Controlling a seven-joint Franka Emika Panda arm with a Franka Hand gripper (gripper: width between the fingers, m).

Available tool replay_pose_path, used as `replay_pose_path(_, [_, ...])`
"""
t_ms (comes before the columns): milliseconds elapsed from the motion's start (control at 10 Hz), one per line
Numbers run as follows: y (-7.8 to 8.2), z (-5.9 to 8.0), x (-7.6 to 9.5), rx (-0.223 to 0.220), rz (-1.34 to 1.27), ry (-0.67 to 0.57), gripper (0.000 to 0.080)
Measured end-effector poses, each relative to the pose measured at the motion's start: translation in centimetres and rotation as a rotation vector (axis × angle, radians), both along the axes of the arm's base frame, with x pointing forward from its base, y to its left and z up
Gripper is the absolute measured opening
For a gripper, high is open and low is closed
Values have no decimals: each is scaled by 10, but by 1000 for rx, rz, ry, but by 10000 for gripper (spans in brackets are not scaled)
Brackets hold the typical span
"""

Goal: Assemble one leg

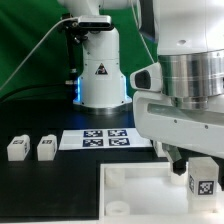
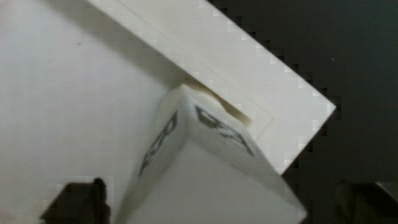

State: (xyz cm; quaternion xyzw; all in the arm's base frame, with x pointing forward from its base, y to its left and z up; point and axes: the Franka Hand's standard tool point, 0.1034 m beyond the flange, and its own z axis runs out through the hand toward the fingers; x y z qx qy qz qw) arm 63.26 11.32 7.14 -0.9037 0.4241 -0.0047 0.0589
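The gripper [image 1: 196, 172] hangs over the large white tray-like tabletop piece [image 1: 140, 190], above the part of it toward the exterior view's right, and holds its 2 fingers open around 1 leg, the black-and-white tag on that leg facing the exterior camera. In the wrist view the same leg [image 2: 210, 160] fills the space between the dark fingertips [image 2: 75, 200], its tagged face turned aside, and it stands in a corner of the tabletop piece [image 2: 71, 90] near that piece's raised rim. 2 more legs [image 1: 17, 148] [image 1: 46, 148] lie side by side on the black table [image 1: 40, 190], well apart from the tabletop piece, toward the exterior view's left. The marker board [image 1: 106, 138] lies flat just behind the tabletop piece, in front of the arm's white base [image 1: 100, 75].
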Motion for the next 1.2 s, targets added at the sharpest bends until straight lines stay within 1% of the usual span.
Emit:
replay_pose_path(100, [0, 0, 0, -4, 69, -7, 643])
replay_pose_path(200, [-1, 0, 0, -13, 199, -21, 643])
replay_pose_path(300, [-2, 0, 0, -37, 397, -31, 649])
replay_pose_path(400, [-4, 1, -1, -73, 613, -36, 649])
replay_pose_path(600, [5, 1, -4, -100, 842, -29, 649])
replay_pose_path(700, [4, 1, -4, -101, 912, -34, 649])
replay_pose_path(800, [4, 1, -4, -96, 830, -29, 649])
replay_pose_path(900, [4, 1, -4, -97, 839, -29, 555])
replay_pose_path(1000, [4, 1, -4, -97, 837, -29, 407])
replay_pose_path(1100, [6, 1, -4, -83, 703, -22, 407])
replay_pose_path(1200, [5, 1, -4, -81, 611, -14, 294])
